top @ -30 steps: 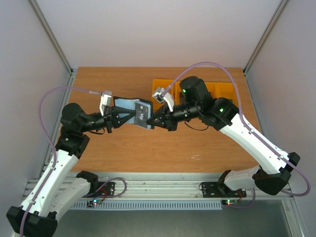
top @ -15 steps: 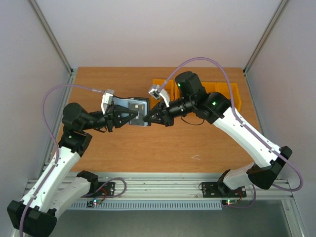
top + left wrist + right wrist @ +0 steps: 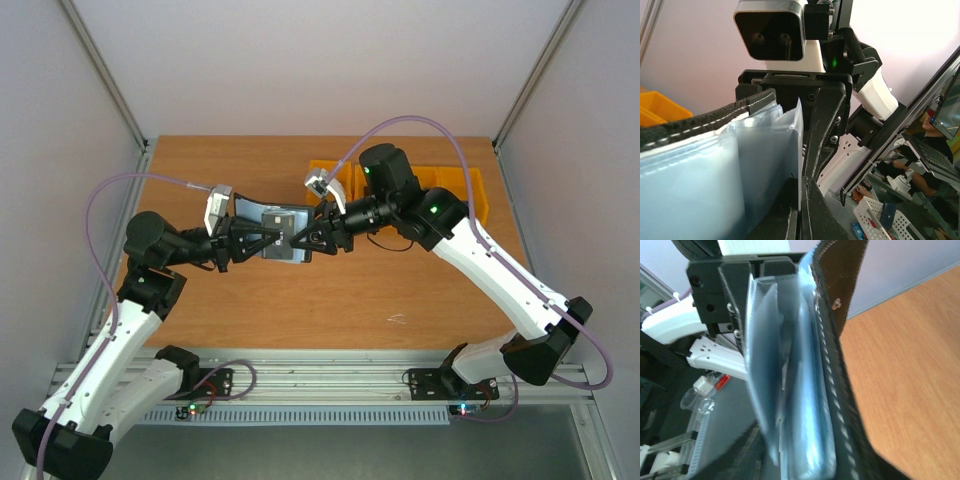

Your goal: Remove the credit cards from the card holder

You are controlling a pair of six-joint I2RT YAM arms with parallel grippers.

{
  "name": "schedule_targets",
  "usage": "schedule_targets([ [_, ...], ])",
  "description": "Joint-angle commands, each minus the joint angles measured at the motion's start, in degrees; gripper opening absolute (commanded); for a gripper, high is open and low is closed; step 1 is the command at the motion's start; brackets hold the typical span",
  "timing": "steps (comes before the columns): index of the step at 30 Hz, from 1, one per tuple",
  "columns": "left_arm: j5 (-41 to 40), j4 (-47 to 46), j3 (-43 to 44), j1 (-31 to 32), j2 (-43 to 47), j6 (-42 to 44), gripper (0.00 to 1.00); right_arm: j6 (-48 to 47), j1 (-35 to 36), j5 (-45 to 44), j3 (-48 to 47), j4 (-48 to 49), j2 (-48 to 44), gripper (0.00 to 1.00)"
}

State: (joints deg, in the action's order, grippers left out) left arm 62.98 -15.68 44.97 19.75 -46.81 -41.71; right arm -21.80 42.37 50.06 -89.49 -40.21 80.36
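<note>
**Top external view.** The card holder [image 3: 262, 215] is held open above the table [image 3: 330, 300], between the two arms. Its long axis runs left to right, along the line joining the two wrists. The left gripper [image 3: 268, 240] is clamped on its left end. The right gripper [image 3: 303, 243] meets its right end head-on, touching or just beside it. Two yellow bins [image 3: 330, 168] stand close behind the right wrist. Toward the near side, the tabletop is bare wood. A credit card can be told apart from the holder here.

**Left wrist view.** The left fingers are closed together on the edge of a clear sleeve [image 3: 765, 165]. The black stitched cover lies to the left. One finger of the right gripper stands just beside the sleeve stack. Whether the right jaws are apart cannot be told.

**Right wrist view.** The holder fills the frame edge-on, with the sleeves fanned to the left of the stitched cover and the snap tab [image 3: 840, 280] on top. The gripper's own fingers are not clearly visible.

**Judgement.** The right arm is the one free to extract. A pull should run along the long axis, away from the left wrist and clear of the bins.
</note>
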Motion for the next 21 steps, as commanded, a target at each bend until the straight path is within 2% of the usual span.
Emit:
schedule_targets([
  [1,0.5,-0.9,-0.2,0.4,0.8,1.3,0.0,2.0,-0.3,2.5,2.0,4.4,-1.2,0.25],
  [5,-0.2,3.8,0.5,0.3,1.4,3.7,0.0,2.1,-0.8,3.6,3.4,5.5,-2.6,0.03],
  [6,-0.7,5.2,0.8,0.2,1.6,4.6,0.02,2.0,-1.1,3.6,3.5,5.2,-3.0,0.01],
  [7,-1.1,6.5,0.9,0.1,1.8,5.1,0.11,1.9,-1.3,3.8,3.5,4.8,-3.2,0.01],
  [8,-1.2,7.8,1.2,-0.1,2.0,6.1,0.15,1.8,-1.5,3.9,3.6,4.4,-3.4,0.01],
  [11,0.3,8.7,1.6,-0.6,2.5,7.4,0.18,1.5,-1.9,4.5,3.6,3.6,-4.1,0.01],
  [16,0.8,9.8,1.9,-0.8,2.7,7.2,0.17,0.5,-2.5,4.6,3.3,2.0,-4.6,0.01],
  [21,0.5,11.0,2.0,-1.6,3.0,7.5,0.01,0.2,-2.9,4.9,2.9,1.4,-4.9,0.01],
])
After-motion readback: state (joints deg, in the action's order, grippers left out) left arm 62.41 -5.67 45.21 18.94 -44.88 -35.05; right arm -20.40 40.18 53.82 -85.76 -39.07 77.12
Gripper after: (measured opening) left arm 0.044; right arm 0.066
